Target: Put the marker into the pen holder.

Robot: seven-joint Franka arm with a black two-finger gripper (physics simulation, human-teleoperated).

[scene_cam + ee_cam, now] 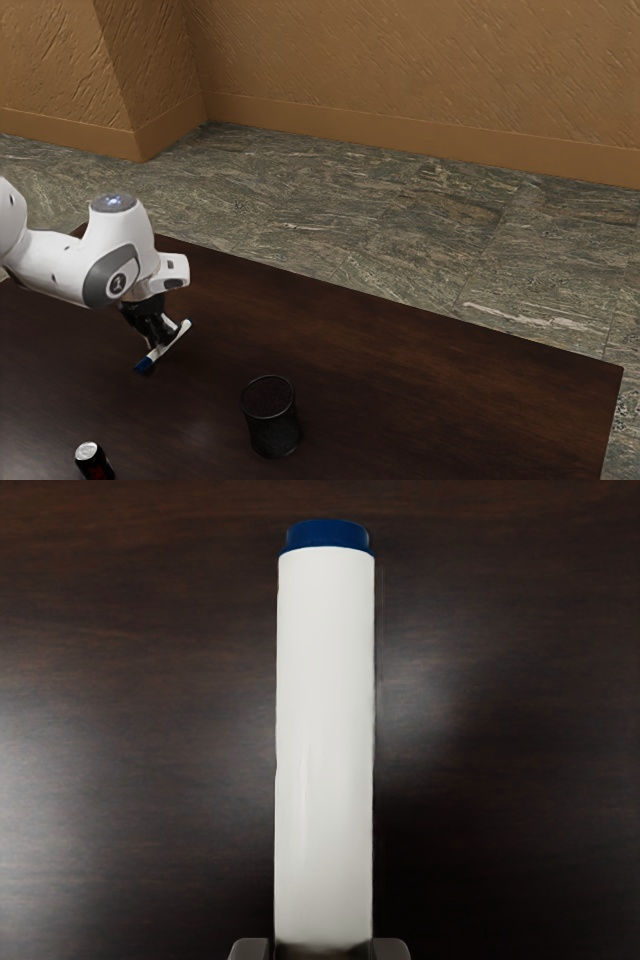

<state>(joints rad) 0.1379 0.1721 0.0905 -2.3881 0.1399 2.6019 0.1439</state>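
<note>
In the exterior view my black gripper (160,341) is shut on the marker (175,342), a white one with blue ends, which lies slanted across the fingers, its darker blue end lower. In the wrist view the white marker (325,750) stretches away from the fingertips with its blue end farthest off, and the gripper (322,950) has a fingertip against each side of it. The pen holder (271,420), a black mesh cup, stands upright on the table, apart from the marker, toward the exterior view's right.
A dark can (93,461) with a silver top stands near the exterior view's lower left edge, left of the pen holder. The dark wooden table (430,380) ends before a stone-tiled floor.
</note>
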